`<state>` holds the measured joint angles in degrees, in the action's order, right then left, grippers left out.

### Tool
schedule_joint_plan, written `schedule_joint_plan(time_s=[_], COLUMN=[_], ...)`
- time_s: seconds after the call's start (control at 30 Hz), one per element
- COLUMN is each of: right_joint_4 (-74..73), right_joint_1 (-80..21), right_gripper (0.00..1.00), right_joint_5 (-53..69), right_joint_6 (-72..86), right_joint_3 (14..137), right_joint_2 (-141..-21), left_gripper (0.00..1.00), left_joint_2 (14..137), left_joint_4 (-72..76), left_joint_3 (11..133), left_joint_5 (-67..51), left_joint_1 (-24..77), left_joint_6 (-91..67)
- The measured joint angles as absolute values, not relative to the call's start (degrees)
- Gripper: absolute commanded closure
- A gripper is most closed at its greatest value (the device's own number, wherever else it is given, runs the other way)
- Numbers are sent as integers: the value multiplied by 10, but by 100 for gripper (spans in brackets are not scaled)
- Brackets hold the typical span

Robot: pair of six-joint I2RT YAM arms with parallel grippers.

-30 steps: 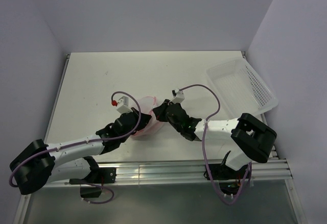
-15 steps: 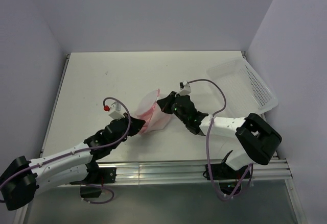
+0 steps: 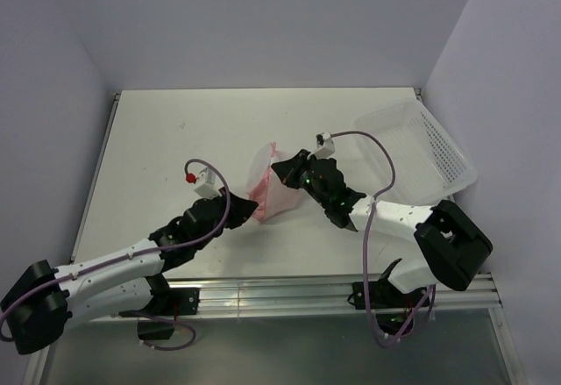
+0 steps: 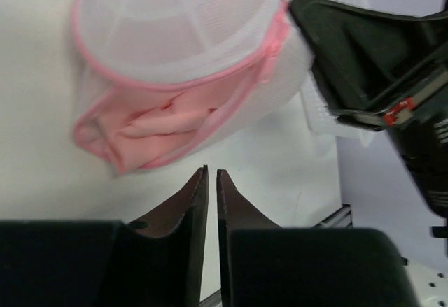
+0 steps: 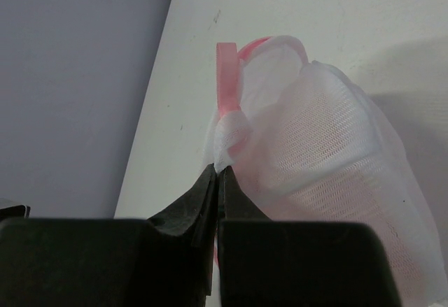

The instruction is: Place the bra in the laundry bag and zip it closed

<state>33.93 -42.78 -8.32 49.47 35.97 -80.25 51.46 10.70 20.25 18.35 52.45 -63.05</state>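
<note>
Bag: laundry bag [image 3: 267, 190], mid-frame, held by right claw [image 5: 217, 173] pinching its mesh edge.
Left claw [image 4: 211, 173]: pressed together, empty, below opening.
Risk: bra [image 4: 161, 122] could spill through unzipped gap.

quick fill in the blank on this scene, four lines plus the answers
1. The pink bra lies ___ the mesh laundry bag.
2. The right tool is shut on the ___.
3. The left tool is shut and holds ___.
4. On the table, the white basket sits at the ___ edge.
Answers: inside; laundry bag; nothing; right
</note>
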Motion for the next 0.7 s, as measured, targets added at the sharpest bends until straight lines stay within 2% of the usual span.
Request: schedule_joint_plan(time_s=[0.23, 0.43, 0.7], right_joint_4=[342, 352, 359], right_joint_1=[-441, -443, -443], right_gripper=[100, 100, 100], right_joint_5=[-85, -85, -85], right_joint_6=[497, 497, 499], right_joint_3=[359, 349, 342], right_joint_2=[-804, -805, -805], left_gripper=[65, 64, 62], left_joint_2=[617, 671, 671], left_joint_4=[204, 240, 255], left_joint_3=[250, 264, 267], left_joint_5=[149, 149, 185], left_joint_1=[527, 527, 527], left_joint_6=[-643, -652, -654])
